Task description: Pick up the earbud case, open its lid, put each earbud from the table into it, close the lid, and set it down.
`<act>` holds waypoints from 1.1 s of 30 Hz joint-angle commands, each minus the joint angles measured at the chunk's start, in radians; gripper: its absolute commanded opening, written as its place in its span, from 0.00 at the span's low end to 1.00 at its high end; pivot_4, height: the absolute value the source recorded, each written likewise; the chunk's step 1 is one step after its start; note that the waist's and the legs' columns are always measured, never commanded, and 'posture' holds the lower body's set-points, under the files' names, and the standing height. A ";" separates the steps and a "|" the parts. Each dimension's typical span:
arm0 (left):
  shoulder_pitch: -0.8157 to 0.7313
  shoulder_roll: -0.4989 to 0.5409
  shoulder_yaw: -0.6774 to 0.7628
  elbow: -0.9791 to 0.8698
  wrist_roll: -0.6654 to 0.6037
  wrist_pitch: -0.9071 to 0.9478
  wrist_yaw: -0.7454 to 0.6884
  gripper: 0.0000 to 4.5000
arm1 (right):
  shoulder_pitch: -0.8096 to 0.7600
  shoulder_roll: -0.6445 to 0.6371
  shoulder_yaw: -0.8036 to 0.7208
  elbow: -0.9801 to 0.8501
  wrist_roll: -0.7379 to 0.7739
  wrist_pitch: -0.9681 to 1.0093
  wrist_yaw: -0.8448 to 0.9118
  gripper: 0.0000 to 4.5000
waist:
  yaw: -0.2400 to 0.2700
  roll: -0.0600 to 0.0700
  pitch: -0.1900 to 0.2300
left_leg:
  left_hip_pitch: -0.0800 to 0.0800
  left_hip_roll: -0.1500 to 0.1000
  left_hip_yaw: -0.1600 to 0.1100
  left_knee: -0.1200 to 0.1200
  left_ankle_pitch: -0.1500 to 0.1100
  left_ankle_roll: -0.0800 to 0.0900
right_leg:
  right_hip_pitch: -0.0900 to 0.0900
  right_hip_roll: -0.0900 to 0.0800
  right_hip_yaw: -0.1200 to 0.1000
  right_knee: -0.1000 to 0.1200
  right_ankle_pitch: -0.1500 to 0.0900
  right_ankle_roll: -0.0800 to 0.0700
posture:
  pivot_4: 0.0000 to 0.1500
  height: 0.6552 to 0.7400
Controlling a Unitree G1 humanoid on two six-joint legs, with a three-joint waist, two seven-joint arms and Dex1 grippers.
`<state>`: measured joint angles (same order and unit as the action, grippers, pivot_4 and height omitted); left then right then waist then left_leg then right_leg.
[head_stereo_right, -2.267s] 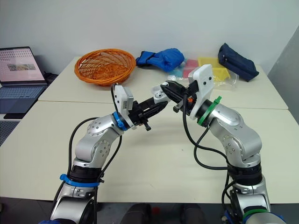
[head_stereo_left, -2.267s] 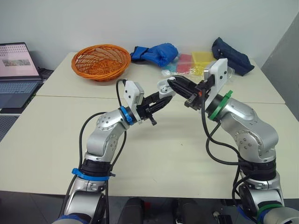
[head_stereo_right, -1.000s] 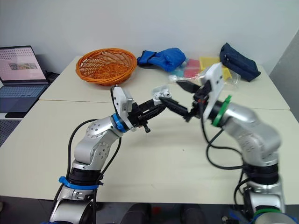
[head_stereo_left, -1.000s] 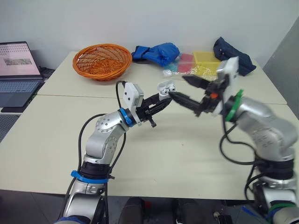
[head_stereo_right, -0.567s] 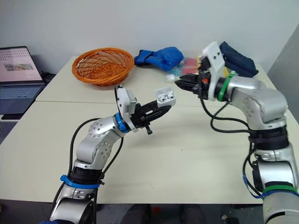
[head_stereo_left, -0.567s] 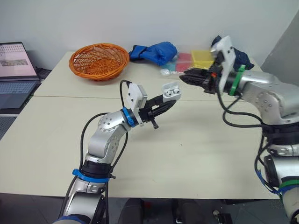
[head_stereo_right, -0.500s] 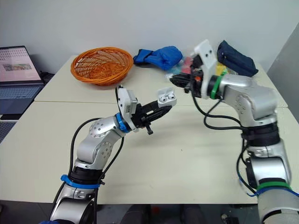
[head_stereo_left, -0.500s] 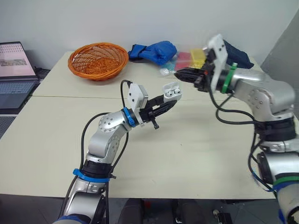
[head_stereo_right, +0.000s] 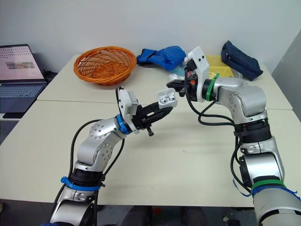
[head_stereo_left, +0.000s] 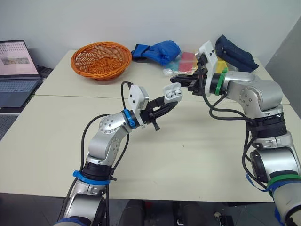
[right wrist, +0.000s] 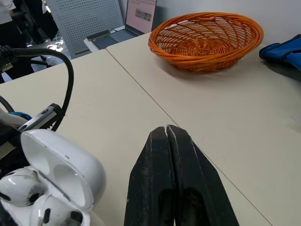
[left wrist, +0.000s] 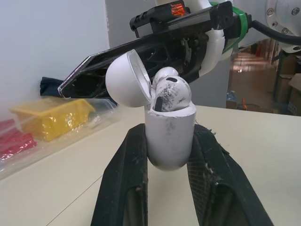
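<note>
— Since a second ago the right gripper point(right wrist: 167, 129) has closed its spread fingers; its tips now lie just behind the earbud case point(head_stereo_left: 172, 92), beside the open lid point(left wrist: 124, 80).
— Holding anything?
— Nothing; the fingers are pressed together. Whether they touch the lid I cannot tell.
— And the case?
— Mid-frame, above the table point(head_stereo_left: 197, 150), upright, its base clamped by the left gripper point(head_stereo_left: 170, 100). Both earbuds point(left wrist: 171, 92) sit inside.
</note>
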<state>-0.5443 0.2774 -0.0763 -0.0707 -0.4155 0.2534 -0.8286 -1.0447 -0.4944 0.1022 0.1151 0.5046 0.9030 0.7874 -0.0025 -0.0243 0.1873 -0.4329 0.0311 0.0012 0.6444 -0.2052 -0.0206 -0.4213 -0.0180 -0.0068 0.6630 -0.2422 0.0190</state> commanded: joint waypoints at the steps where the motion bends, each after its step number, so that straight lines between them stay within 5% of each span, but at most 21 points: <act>1: -0.011 -0.006 0.006 -0.040 -0.012 -0.011 0.005 0.17 | -0.018 -0.009 -0.023 -0.077 0.034 0.047 0.020 0.00 | -0.001 0.000 0.000 | 0.000 0.000 0.000 0.000 0.000 0.000 | 0.000 0.000 0.000 0.000 0.000 0.000 | 1.00 1.00; 16: -0.034 -0.019 0.015 -0.012 -0.016 0.000 0.021 0.17 | 0.042 -0.053 -0.030 -0.278 0.013 0.054 -0.027 0.00 | 0.000 0.000 0.000 | 0.000 0.000 0.000 0.001 0.000 0.000 | 0.000 0.000 0.000 0.000 0.000 0.000 | 1.00 1.00; 22: -0.029 -0.021 0.019 -0.016 -0.015 0.004 0.043 0.17 | 0.058 0.126 -0.140 -0.386 0.011 0.066 -0.290 0.00 | -0.006 0.000 0.000 | 0.000 0.001 0.000 0.000 0.000 0.000 | 0.000 0.000 0.001 0.001 0.000 0.000 | 1.00 1.00; 33: -0.060 -0.028 0.029 0.007 -0.021 0.004 0.049 0.17 | 0.214 0.135 -0.087 -0.519 0.010 0.151 -0.384 0.00 | 0.000 0.000 0.000 | 0.000 -0.001 0.001 0.001 0.000 0.000 | 0.001 -0.001 0.001 0.000 0.000 0.001 | 1.00 1.00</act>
<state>-0.5637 0.2590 -0.0738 -0.0260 -0.4173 0.2803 -0.7855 -0.8340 -0.3509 0.0167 -0.3759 0.5129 1.0398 0.4108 -0.0026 -0.0240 0.1871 -0.4325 0.0303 0.0019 0.6455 -0.2051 -0.0206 -0.4207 -0.0187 -0.0059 0.6635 -0.2421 0.0196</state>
